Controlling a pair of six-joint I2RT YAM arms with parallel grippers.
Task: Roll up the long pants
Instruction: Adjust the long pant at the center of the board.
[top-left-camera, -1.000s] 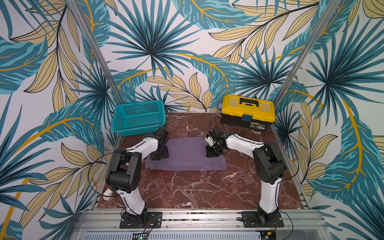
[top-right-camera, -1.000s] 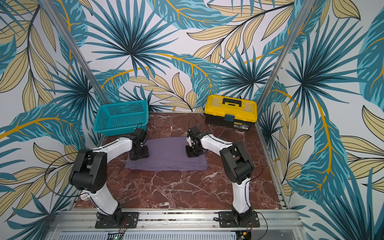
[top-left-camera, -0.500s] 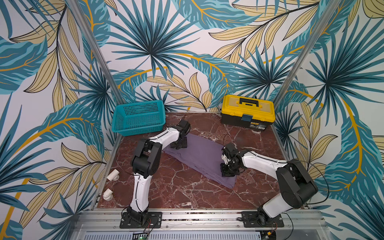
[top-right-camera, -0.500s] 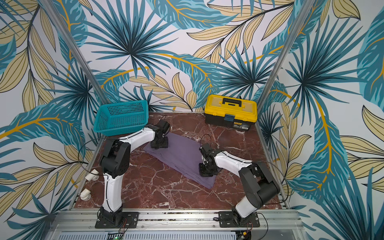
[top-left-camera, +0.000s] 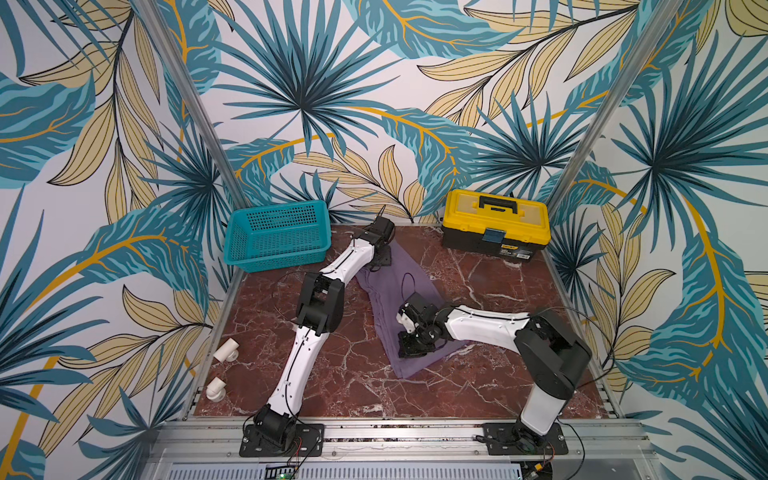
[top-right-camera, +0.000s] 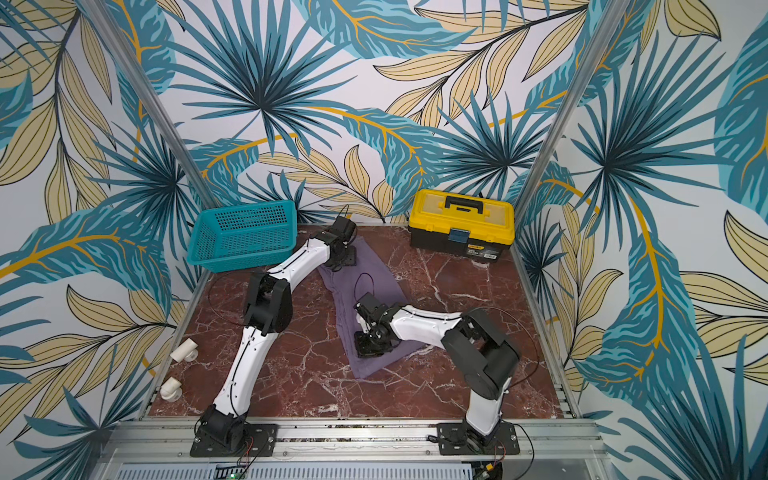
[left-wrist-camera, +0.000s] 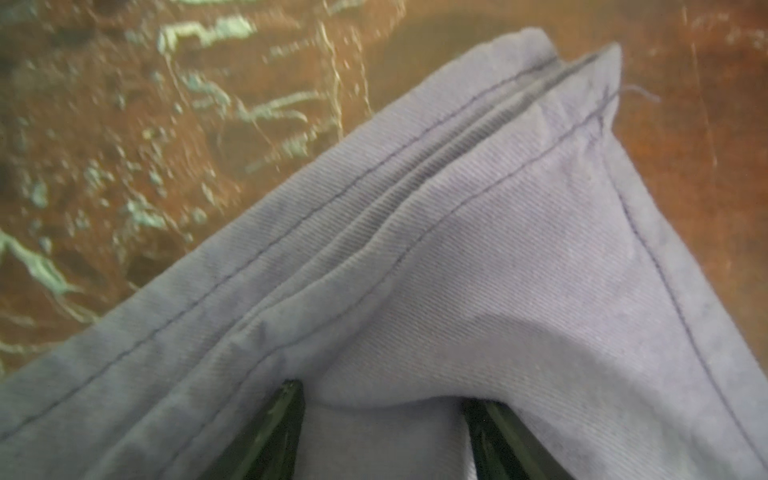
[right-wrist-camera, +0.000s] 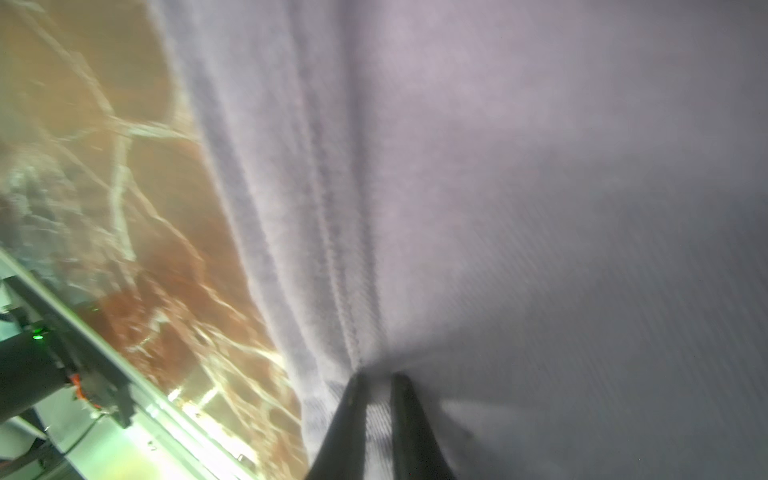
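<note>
Squaring up the strip before the first turn of the roll is my reading of the step.

Position: the long pants (top-left-camera: 388, 291) lie on the table (top-left-camera: 478, 374) as one folded band. It runs aslant from near the far edge, just beside the basket (top-left-camera: 276, 237), to the middle, with the near end pointing toward the front edge.

Tools:
- The right gripper (top-left-camera: 409, 348) is at the near end. Its jaws are almost closed, pinching a ridge of cloth, and pleats fan out from the pinch in the right wrist view.
- The left gripper (top-left-camera: 381, 259) is at the far end, over a hem corner. Its jaws stand well apart with a soft hump of cloth between them. The left wrist view is close and partly blurred. The cloth looks let go rather than pinched, but I would not swear to it.

To do this well:
- Get the band lying straight and flat, with both long edges parallel.
- Start the roll from one end.
- Make the first turn tight and even across the full width.
- Pull gently; hard tugs would shear the stacked layers apart.
- Smooth out the pleats at the near end first.

Appearance:
- The cloth is plain dusty purple with a fine twill weave.
- Stitched hems are stacked in layers at the far corner, with one loose thread there.
- Long creases run along one side of the band.
- No roll has been started.
</note>
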